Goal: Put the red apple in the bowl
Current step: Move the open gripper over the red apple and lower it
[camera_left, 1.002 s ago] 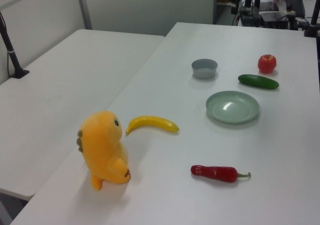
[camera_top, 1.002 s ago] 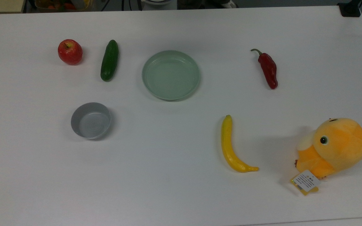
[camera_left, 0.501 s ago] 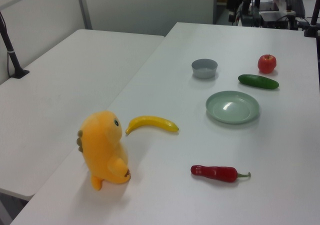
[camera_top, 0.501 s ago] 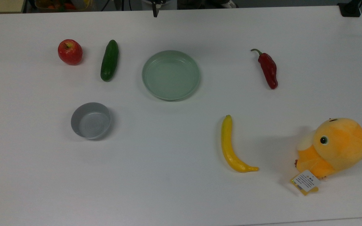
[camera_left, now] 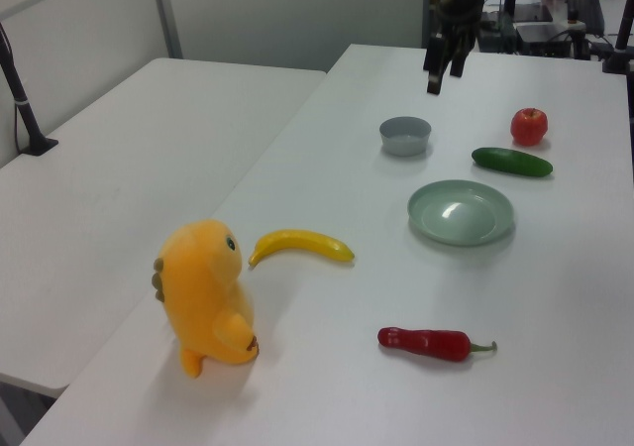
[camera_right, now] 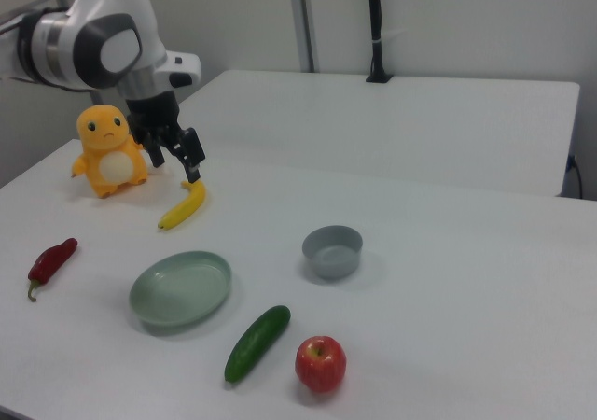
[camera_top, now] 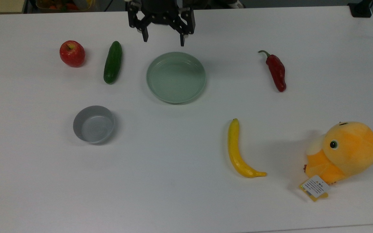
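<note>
Gripper wide open, empty – apple on table well off toward top view's left; bowl well apart.

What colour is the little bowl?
Grey. The bowl shows best in the top view.

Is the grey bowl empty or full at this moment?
Empty. The bowl shows its bare grey inside; the red apple sits apart on the table.
</note>
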`<state>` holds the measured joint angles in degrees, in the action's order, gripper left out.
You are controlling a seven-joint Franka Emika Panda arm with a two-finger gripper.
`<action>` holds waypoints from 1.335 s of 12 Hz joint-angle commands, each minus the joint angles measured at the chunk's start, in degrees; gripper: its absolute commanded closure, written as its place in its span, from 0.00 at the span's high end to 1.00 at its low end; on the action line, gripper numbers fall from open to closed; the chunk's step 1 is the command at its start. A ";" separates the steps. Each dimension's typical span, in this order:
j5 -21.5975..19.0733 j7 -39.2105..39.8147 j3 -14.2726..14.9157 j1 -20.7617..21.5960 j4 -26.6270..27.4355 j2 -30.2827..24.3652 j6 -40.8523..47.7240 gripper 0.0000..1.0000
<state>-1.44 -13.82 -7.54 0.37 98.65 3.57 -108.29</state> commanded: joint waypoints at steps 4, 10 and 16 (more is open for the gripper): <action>5.82 -0.60 2.52 -0.63 6.45 -1.71 -1.22 1.00; 10.57 11.68 17.01 -1.86 13.40 -2.52 -1.22 1.00; 14.70 22.43 22.74 -4.32 15.86 1.87 -4.98 1.00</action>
<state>10.66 7.03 15.00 -3.57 112.19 3.96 -108.97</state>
